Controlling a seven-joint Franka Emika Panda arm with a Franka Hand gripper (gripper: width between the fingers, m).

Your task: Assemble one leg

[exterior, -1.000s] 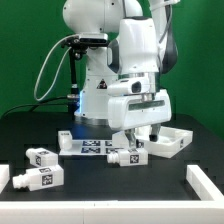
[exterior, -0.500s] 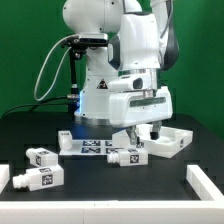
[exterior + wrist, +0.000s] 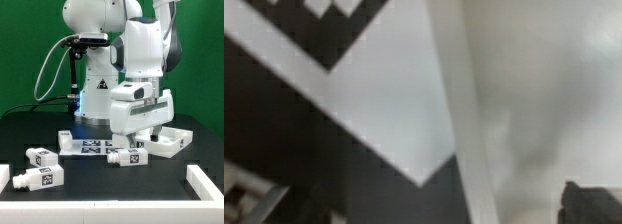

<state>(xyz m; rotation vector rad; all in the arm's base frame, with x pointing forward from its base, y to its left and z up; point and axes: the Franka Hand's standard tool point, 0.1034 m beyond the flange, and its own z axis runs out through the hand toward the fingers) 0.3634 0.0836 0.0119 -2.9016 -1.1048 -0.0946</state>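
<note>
Exterior view, left to right on the black bench [image 3: 100, 200]. Item 1, front-left leg [image 3: 32, 180]: small white oblong block with black-and-white square tags, lying on its side near the bench's front edge. Item 2, second leg [image 3: 40, 157]: same make, just behind item 1 and apart from it. Item 3, marker board [image 3: 92, 147]: thin flat white strip printed with tags, lying flat, no part of the furniture. Item 4, middle leg [image 3: 127, 155]: same make as items 1 and 2, lying on its side just in front of the marker board's right end, directly below the arm. Handling, all legs, by judgement: light, rigid, smooth-faced and probably somewhat slippery, not fragile. The best hold is across the two long flat sides of the wider body, clear of the narrow stub end, so that the stub stays free for fitting. Item 5, claw [image 3: 143, 135]: two dark fingers hanging low over the bench just behind and to the right of the middle leg. They stand wide apart, but I cannot tell whether they touch that leg. The wrist view is a blurred close-up of black and white shapes and does not settle that question. Item 6, square panel [image 3: 172, 143]: large white rimmed tray-like piece, flat on the bench with its left wall between the claw's fingers
</note>
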